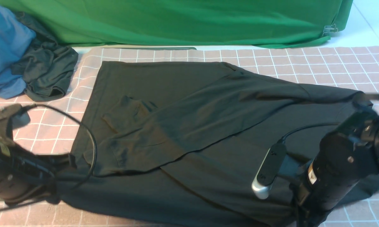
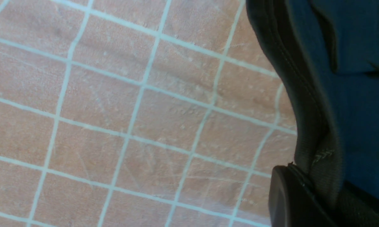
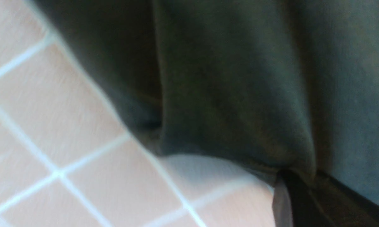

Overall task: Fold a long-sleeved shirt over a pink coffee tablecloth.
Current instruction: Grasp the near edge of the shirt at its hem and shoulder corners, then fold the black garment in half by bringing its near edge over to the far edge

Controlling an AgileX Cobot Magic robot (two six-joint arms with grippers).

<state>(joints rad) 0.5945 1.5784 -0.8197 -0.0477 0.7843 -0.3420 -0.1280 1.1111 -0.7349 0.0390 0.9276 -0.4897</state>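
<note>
Shirt (image 1: 189, 132): spread on the tablecloth (image 1: 303, 66), one sleeve folded across
Left pincer (image 2: 306, 186): pinching the shirt's edge
Right pincer (image 3: 298, 189): pinching the shirt's near edge

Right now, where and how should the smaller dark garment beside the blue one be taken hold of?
Probably by the loose lower end of the dark garment, coming from above: it lies bunched, and that end spreads onto the pink cloth, clear of the blue garment.
</note>
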